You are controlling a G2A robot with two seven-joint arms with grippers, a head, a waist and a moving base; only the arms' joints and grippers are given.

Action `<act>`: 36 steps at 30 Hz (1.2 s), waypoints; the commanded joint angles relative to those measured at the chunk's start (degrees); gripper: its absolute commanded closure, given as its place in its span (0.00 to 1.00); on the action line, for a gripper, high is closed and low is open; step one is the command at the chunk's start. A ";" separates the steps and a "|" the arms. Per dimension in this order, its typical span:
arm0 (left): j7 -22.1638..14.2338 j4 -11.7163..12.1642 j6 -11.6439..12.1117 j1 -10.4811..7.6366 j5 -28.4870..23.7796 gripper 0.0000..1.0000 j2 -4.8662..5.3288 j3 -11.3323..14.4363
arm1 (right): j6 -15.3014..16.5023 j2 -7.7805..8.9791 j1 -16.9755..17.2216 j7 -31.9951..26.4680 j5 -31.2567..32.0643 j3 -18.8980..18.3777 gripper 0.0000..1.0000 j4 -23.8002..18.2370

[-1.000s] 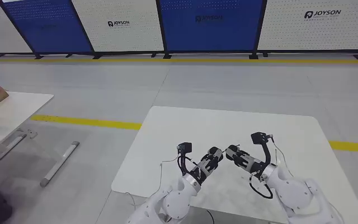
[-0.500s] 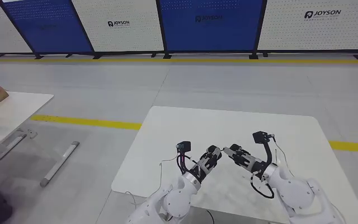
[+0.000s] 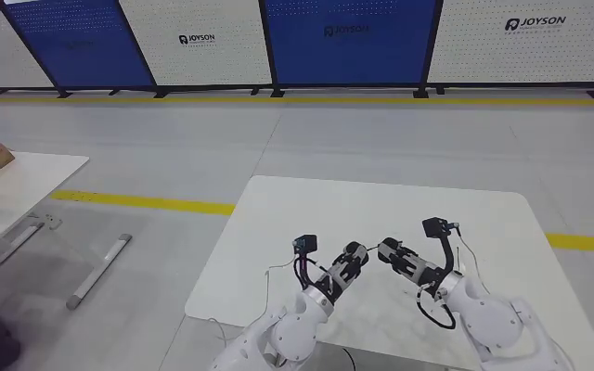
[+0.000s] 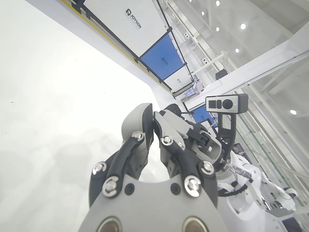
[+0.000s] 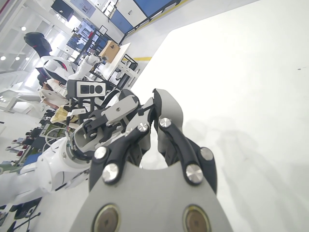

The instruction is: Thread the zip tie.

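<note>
White table (image 3: 390,199) with rounded corners lay under both of your arms. You had the two grippers nose to nose over its near part, roughly midway along the front edge.

Left gripper (image 4: 152,119): clenched. Its own wrist view showed the black pads (image 4: 147,121) touching only at the tips, with a narrow gap opening toward the knuckles.

Right gripper (image 5: 153,108): also closed. The pads met at the tips, with a slim wedge of gap lower down toward the knuckles.

From above, your left gripper's tips sat just beside the right's, each pointing inward at the other. The left wrist view put the right gripper's fingers right alongside the left's.

Zip tie (image 3: 372,248): a thin dark strand showed between the two tips in the top view. That was probably it, but it was too fine to be sure. I could not tell from any view which pads pinched it, or whether the end had entered the head.

Surroundings: blue and white panels (image 3: 351,37) stood in a row at the far side of the floor. A yellow floor line (image 3: 139,200) ran past the table's left side. A second table (image 3: 32,176) sat well apart at the left.
</note>
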State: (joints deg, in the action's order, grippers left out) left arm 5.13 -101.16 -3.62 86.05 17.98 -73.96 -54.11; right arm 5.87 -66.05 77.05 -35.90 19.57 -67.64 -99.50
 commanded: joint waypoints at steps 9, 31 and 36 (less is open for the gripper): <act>0.00 -0.44 0.94 0.33 -0.17 1.00 0.00 -0.62 | -0.63 -0.08 -0.88 -0.53 1.14 1.10 1.00 -0.24; -0.34 -0.17 1.00 0.02 0.02 1.00 -0.15 -1.38 | -1.92 -0.08 -0.92 0.83 0.48 0.49 1.00 -0.18; -0.33 -0.30 0.95 -0.07 -0.39 1.00 -0.22 -1.67 | -2.02 -0.08 -1.15 0.82 0.19 0.36 1.00 -0.08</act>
State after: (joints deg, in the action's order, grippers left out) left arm 4.82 -101.45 -2.68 85.99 17.65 -74.17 -55.73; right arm 3.87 -66.13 75.96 -35.06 19.81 -67.27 -99.60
